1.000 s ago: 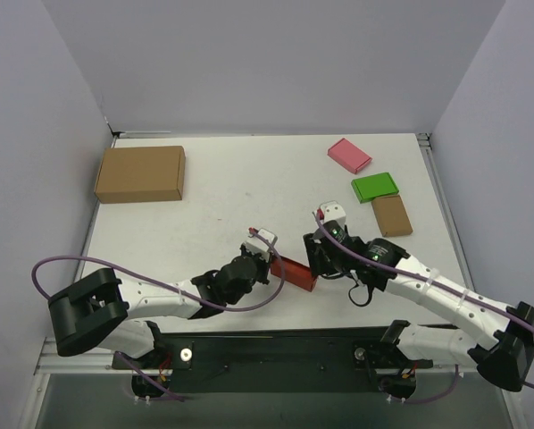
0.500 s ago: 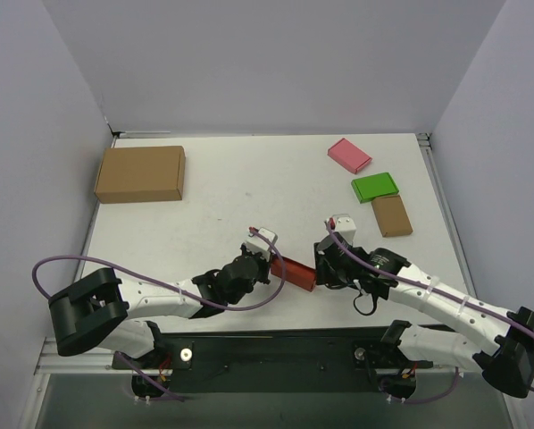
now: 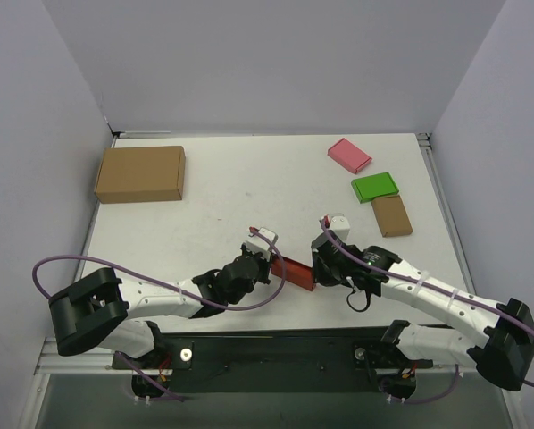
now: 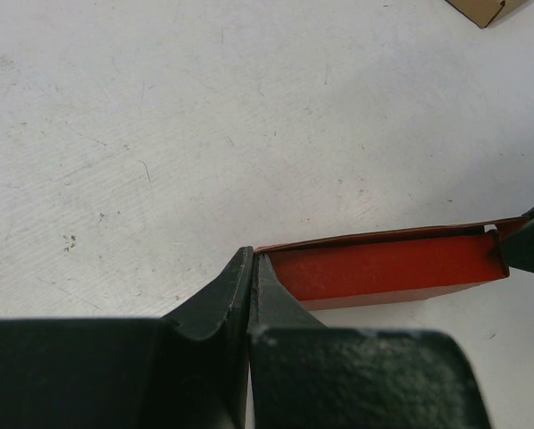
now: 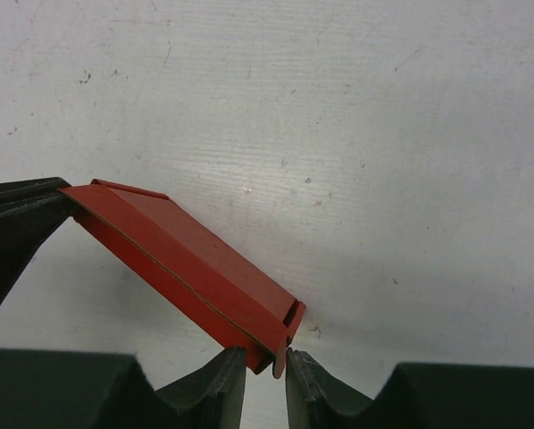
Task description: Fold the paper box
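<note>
Left hand (image 4: 251,259) is pinched almost flat on the thin left end of the paper box (image 3: 294,271), and the right hand (image 5: 265,359) is narrowed onto the flap corner at the other end. The box spans the two hands at near centre of the tabletop (image 3: 222,192), its long axis running from one to the other, so neither arm is nearer. Bare surface lies beyond it. The brown carton (image 3: 140,173), pink box (image 3: 349,155) and green box (image 3: 375,187) sit well apart, so a folding push probably has room going away from the bases.
</note>
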You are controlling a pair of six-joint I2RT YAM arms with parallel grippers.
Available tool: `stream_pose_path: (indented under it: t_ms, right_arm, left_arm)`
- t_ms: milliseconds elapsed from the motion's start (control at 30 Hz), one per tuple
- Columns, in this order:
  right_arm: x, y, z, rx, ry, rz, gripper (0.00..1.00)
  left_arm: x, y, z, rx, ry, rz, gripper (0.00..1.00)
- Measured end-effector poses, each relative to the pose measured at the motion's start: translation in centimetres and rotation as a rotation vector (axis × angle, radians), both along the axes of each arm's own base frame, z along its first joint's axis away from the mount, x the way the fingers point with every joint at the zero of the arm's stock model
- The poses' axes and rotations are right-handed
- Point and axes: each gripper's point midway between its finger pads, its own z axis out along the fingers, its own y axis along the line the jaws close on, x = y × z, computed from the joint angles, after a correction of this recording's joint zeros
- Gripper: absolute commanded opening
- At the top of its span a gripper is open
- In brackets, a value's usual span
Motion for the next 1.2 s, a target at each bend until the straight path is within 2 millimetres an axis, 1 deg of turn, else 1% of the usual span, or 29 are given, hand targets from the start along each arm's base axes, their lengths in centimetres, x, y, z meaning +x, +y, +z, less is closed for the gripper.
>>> stream_pose_path:
  t_ms: [67,200,267,300,367,833,1200]
  right_arm:
    - [-0.01,0.0,-0.07,-0.002,0.002,-0.001,0.22]
    - [-0.04,-0.01,-0.22,-0.005,0.008,-0.002,0.1]
    - [-0.07,-0.05,-0.27,-0.007,0.01,-0.004,0.06]
    - [-0.1,-0.09,-0.3,-0.009,0.011,-0.004,0.03]
    - [-0.11,-0.12,-0.31,-0.01,0.012,-0.006,0.0]
    - [0.18,-0.27,-0.39,-0.005,0.035,-0.049,0.0]
    - [0.64,-0.3,-0.4,0.039,0.062,-0.116,0.0]
  left_arm:
    - [0.0,0.0,0.01,0.0,0.0,0.0,0.0]
    - [0.0,0.02,-0.01,0.001,0.0,0.0,0.0]
    - [0.01,0.02,0.0,0.001,0.0,0.001,0.0]
    - [0.01,0.03,-0.01,0.002,0.0,0.001,0.0]
    - [-0.03,0.02,-0.01,0.003,0.0,0.0,0.0]
    - [-0.31,-0.03,-0.01,0.016,-0.007,0.009,0.0]
    - [-0.32,-0.09,-0.03,0.032,-0.016,0.027,0.0]
